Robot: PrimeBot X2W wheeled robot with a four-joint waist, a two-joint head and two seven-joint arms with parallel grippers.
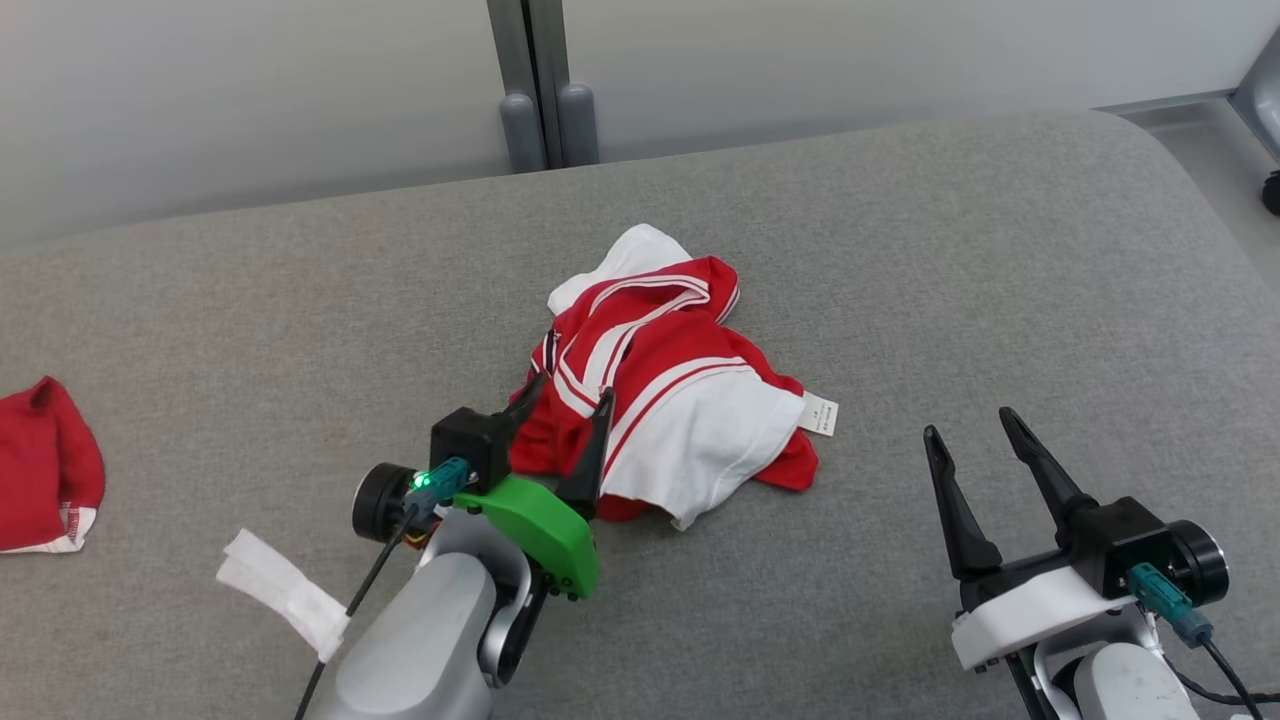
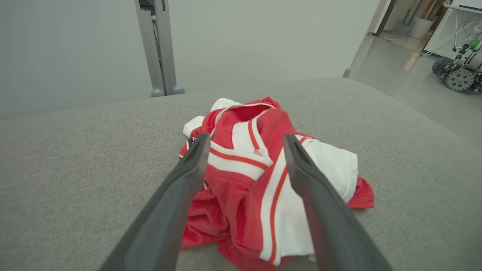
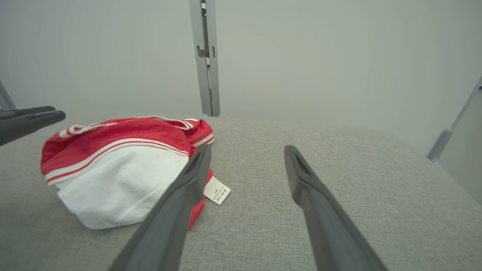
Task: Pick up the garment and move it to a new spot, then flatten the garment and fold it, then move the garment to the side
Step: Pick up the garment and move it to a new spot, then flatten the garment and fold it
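Observation:
The garment (image 1: 670, 390) is a red and white piece with striped trim, lying crumpled in a heap on the grey padded surface (image 1: 900, 250). My left gripper (image 1: 568, 393) is open just above the heap's near left edge, its two dark fingers spread over the red cloth with nothing pinched between them. In the left wrist view the garment (image 2: 263, 165) lies loose between and beyond the fingers (image 2: 188, 169). My right gripper (image 1: 970, 430) stands open to the right of the heap, apart from it. The garment's (image 3: 124, 162) white label (image 3: 217, 190) lies beside the right gripper's left finger.
Another red cloth (image 1: 45, 465) lies at the left edge of the surface. A folded white strip (image 1: 280, 590) rests near my left forearm. Behind the surface stand a pale wall and a grey post (image 1: 540, 80). Floor shows at the far right (image 1: 1220, 170).

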